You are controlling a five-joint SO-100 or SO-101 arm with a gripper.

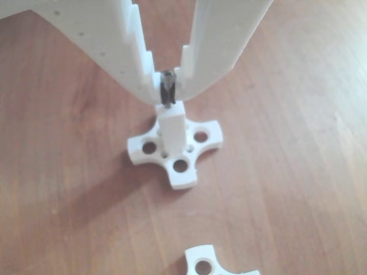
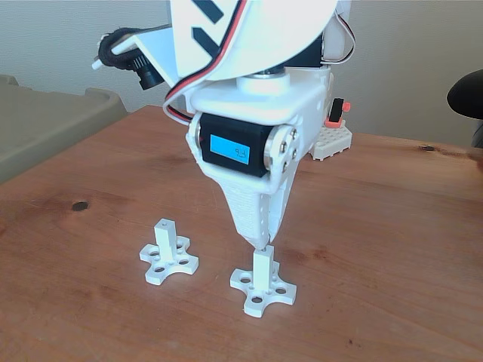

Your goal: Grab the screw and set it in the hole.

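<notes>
1. Your end effector (image 1: 168, 91) pointed straight down, its two white fingers (image 1: 123, 51) nearly closed at the tips and spreading apart higher up.
2. It held the screw (image 1: 168, 89) upright between those tips, pinched near the head, with the dark shank hanging just below the grip.
3. Right under the end effector stood the white post (image 1: 172, 129); the screw's lower end met the post's top face where the hole (image 1: 169, 106) sits, though you could not tell how far in it had gone.
4. In the fixed view the end effector (image 2: 262, 243) tapered to a point directly over that post (image 2: 263, 265), touching or almost touching its top.
5. The post rose from a cross-shaped base (image 1: 180, 166) lying flat on the wooden tabletop (image 1: 298, 172) beneath the end effector.
6. A second post and base (image 2: 167, 253) stood apart, left of the end effector in the fixed view.
</notes>
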